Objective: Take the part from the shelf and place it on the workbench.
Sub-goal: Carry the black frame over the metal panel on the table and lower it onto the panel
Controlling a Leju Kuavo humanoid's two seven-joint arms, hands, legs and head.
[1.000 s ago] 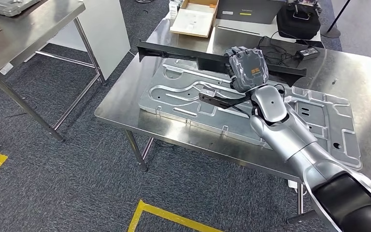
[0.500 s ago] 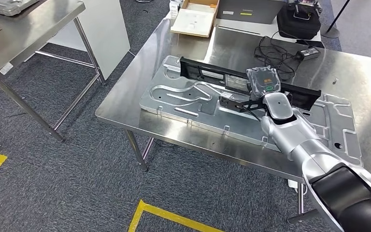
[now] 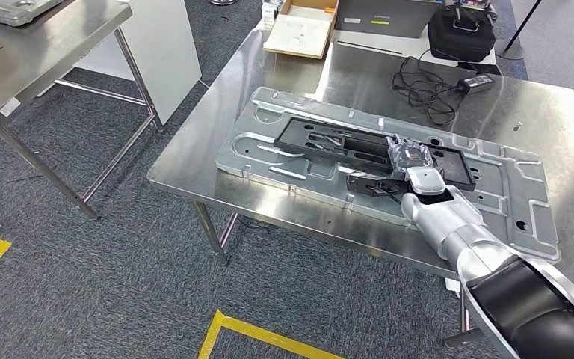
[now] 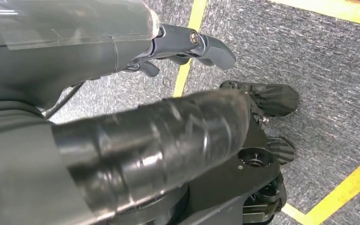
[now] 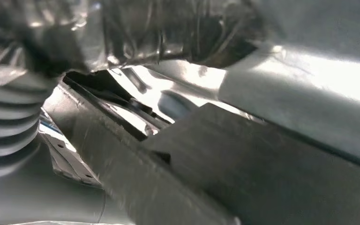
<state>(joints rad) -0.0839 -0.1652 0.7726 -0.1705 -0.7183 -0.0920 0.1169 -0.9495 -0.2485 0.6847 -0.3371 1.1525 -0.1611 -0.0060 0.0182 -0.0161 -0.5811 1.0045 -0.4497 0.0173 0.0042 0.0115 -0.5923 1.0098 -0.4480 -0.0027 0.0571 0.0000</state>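
The right hand (image 3: 412, 159) has its fingers wrapped on the long edge of the black part (image 3: 344, 142), which lies flat on the stamped metal panel (image 3: 523, 202) on the workbench (image 3: 187, 161); the right wrist view, close and blurred, shows the dark part (image 5: 243, 154) pressed against bright metal. The left hand (image 4: 187, 44) hangs over the floor with its fingers loosely curled and nothing in them. The likely trouble: if the fingers open while caught under the part's edge, drawing back could drag or tip the part off its seat on the panel, or scrape the panel. The part's far end also lies near the panel's raised ribs, so a skewed release could leave it rocking. No brand or label is readable; the cardboard box (image 3: 303, 30) and black bag (image 3: 463, 30) beyond show no legible writing
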